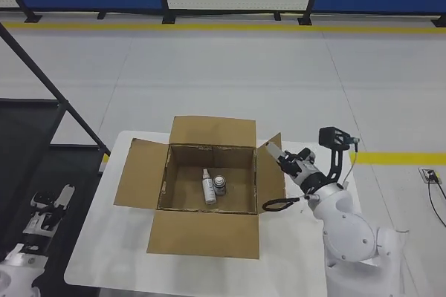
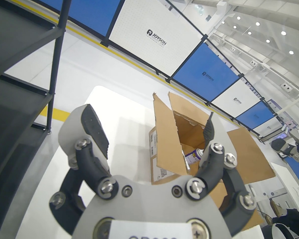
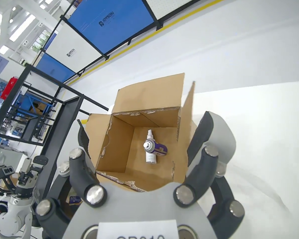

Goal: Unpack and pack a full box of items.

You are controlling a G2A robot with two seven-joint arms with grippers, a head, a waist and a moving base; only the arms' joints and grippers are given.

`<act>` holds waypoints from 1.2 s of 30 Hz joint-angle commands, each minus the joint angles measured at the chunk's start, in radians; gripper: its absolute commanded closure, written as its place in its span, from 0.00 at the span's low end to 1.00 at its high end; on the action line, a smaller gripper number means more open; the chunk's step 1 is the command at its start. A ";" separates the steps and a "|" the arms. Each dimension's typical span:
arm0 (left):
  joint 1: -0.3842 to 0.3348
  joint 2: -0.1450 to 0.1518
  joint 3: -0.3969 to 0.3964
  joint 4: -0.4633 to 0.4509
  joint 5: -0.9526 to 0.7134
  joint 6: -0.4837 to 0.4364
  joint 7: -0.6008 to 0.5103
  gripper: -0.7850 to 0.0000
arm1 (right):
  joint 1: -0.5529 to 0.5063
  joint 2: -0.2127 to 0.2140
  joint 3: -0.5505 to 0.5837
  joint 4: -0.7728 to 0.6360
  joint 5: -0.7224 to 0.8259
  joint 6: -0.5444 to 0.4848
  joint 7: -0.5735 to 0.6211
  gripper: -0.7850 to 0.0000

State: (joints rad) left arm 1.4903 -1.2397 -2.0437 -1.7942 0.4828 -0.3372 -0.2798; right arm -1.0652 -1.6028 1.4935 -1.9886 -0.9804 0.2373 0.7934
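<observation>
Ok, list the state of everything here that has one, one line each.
cardboard box, open, flaps unfolded.
white spray bottle, lying flat inside the box.
spray can, inside the box beside the bottle.
left gripper, jaws open, empty.
right gripper, jaws open, empty.

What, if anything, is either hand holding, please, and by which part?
Nothing: the left hand and the right hand are both open and empty.

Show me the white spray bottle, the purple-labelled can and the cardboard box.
white spray bottle (image 3: 151, 157), right wrist view, lower body.
purple-labelled can (image 3: 161, 149), right wrist view, label.
cardboard box (image 1: 212, 132), top view, far flap.
</observation>
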 commanded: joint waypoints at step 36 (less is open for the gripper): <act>-0.219 0.031 0.257 0.146 -0.033 0.025 -0.167 0.00 | 0.268 0.024 -0.208 0.427 0.346 0.015 0.128 0.00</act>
State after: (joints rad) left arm 1.2692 -1.2097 -1.7879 -1.6408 0.4538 -0.3088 -0.4429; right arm -0.8001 -1.5790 1.2938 -1.5716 -0.6300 0.2500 0.9324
